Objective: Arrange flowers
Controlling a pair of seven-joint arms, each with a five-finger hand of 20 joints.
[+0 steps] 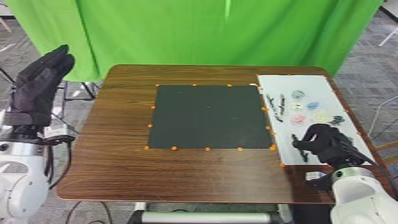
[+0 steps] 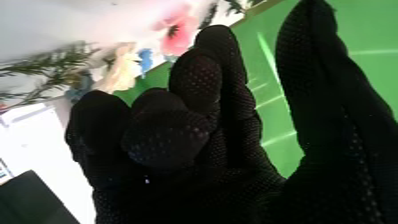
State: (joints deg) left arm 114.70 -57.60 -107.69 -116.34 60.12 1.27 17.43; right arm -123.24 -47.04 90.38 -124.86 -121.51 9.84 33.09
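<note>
Flowers (image 1: pixel 298 118) lie on the white board (image 1: pixel 308 82) just beyond the right robot hand (image 1: pixel 330 148), which we see nearly closed, fingers curled.

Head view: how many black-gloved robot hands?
2. The left hand is raised beyond the left edge of the wooden table; the right hand is at the near part of the white mat on the table's right side.
</note>
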